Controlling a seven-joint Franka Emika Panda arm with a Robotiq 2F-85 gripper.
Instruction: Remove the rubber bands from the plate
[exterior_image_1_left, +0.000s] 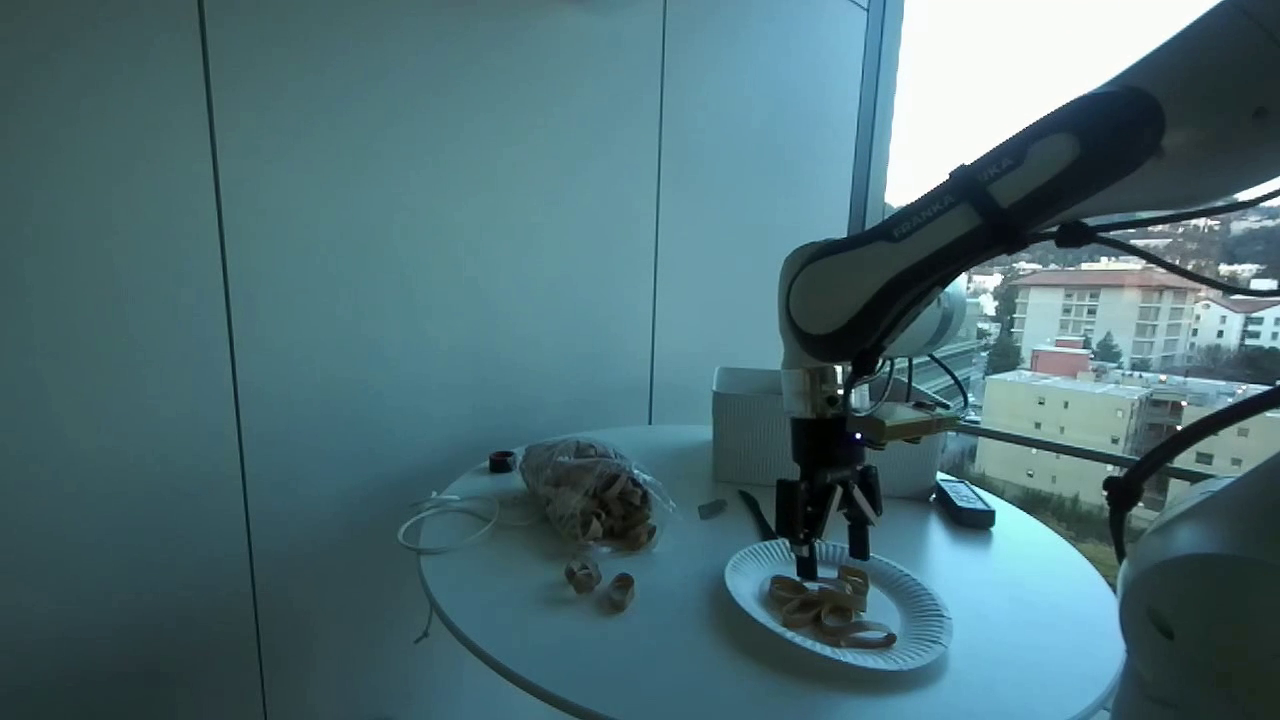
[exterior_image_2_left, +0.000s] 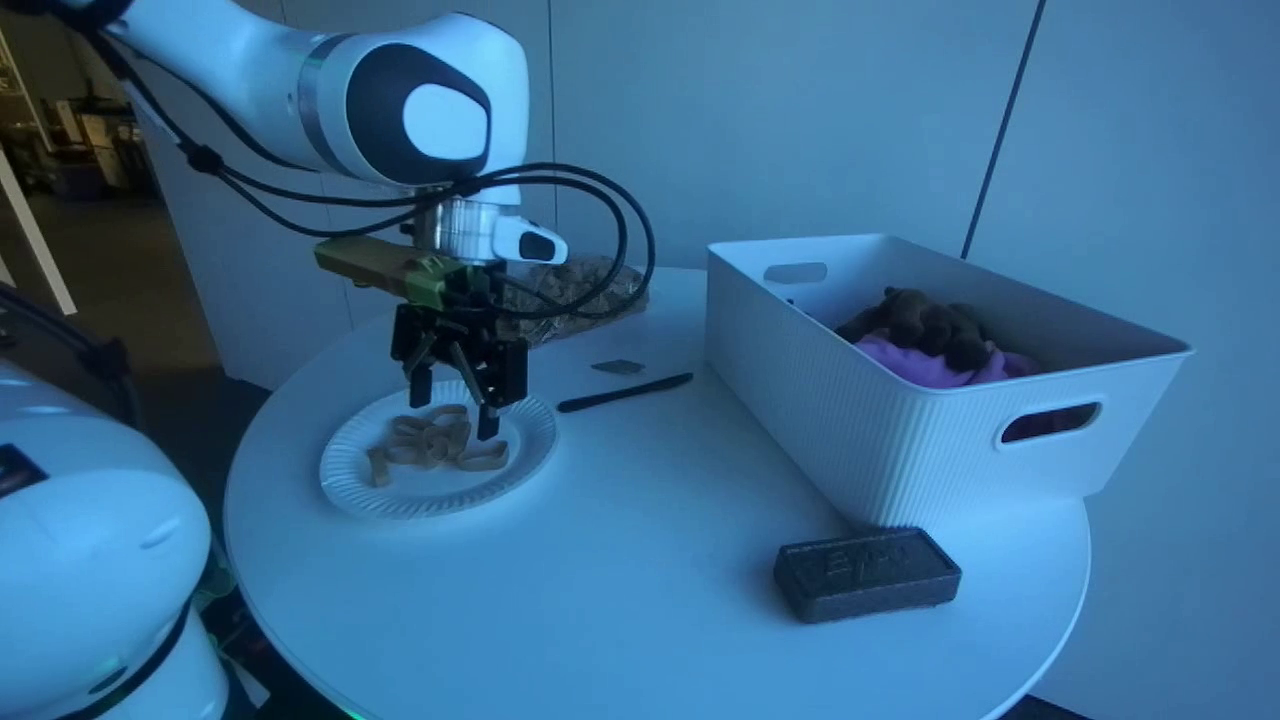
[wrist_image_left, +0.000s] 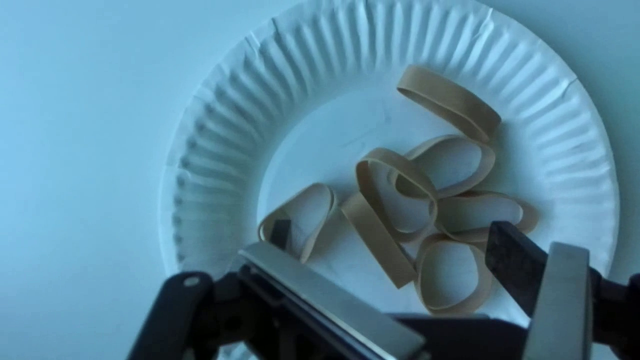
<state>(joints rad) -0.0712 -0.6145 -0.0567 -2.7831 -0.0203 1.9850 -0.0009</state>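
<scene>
Tan rubber bands lie clustered on the paper plate below your gripper, its fingers spread wide, holding nothing, so you'd best descend straight and pinch one loop's side without dragging the plate over the round white table near the panelled wall and window.

A white bin holding purple cloth stands near a dark block.

The arm reads "FRANKA" (unclear letters mark the block).
</scene>
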